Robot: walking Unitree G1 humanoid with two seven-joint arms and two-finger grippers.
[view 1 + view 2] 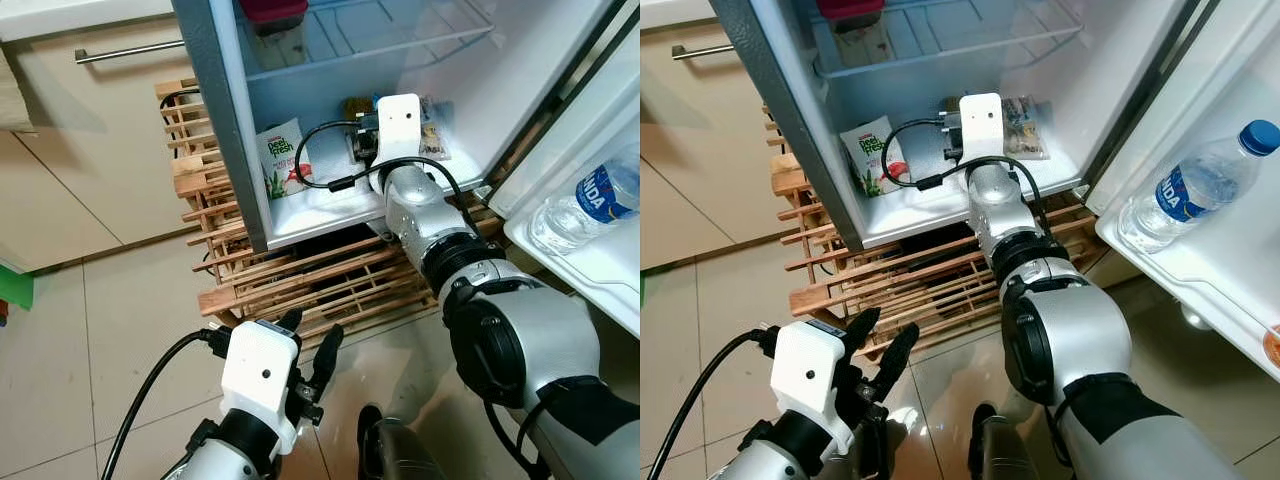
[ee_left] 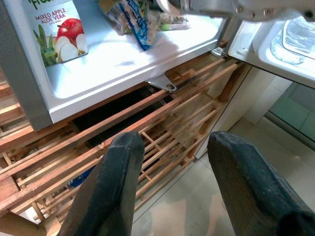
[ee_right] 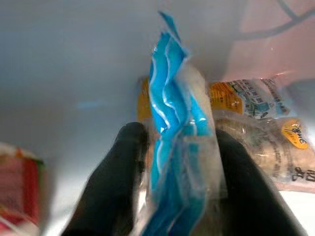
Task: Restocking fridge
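Inside the fridge [image 1: 300, 215], the right gripper [image 3: 179, 147] pinches a blue-and-clear packet [image 3: 179, 162]; left gripper [image 2: 170, 147] spread.

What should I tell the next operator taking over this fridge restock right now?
Right gripper: reached into the fridge's bottom shelf, jaws around a blue-and-clear packet, not yet let go.
Left gripper: jaws open, empty, low over the floor in front of the wooden rack.
Already in the fridge: juice carton at the shelf's left, another snack packet beside the held one, water bottle in the door tray.
Left to do: set the packet down, open the jaws, draw the right arm out. Whether more items wait cannot be seen.
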